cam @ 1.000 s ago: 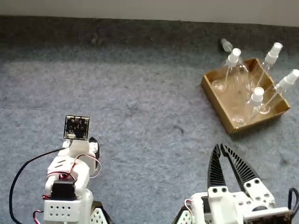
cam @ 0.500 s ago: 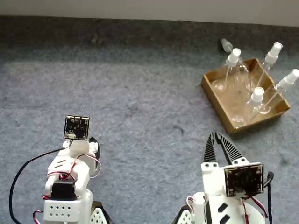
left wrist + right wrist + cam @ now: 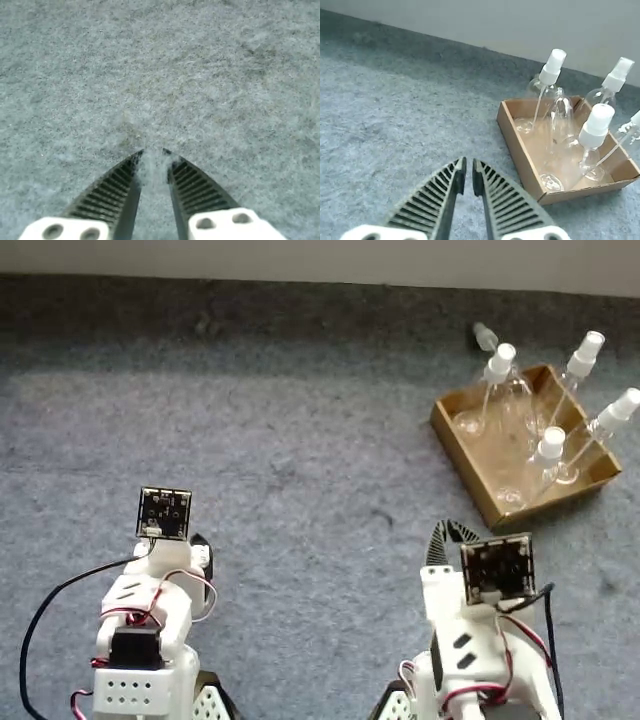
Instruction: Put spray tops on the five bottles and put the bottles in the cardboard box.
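Note:
The cardboard box [image 3: 462, 468] sits on the carpet at the far right. Several clear bottles with white spray tops [image 3: 499, 362] stand in it. In the right wrist view the box [image 3: 518, 158] holds these bottles [image 3: 594, 131], plus one clear bottle [image 3: 560, 111] on which I see no white top. A small clear item [image 3: 485, 336] lies just behind the box's far corner. My right gripper [image 3: 452, 529] [image 3: 469, 163] is shut and empty, just short of the box. My left gripper [image 3: 153, 152] hangs low over bare carpet, fingers almost together, holding nothing.
Grey carpet covers the table, with a darker strip [image 3: 250, 305] along the far side and a pale wall behind it. The left arm [image 3: 150, 610] is folded at the near left edge. Wide open carpet lies between the left arm and the box.
The right arm has moved lower, and its wrist camera faces forward and down. Its gripper stayed shut. The left arm and the box have not moved.

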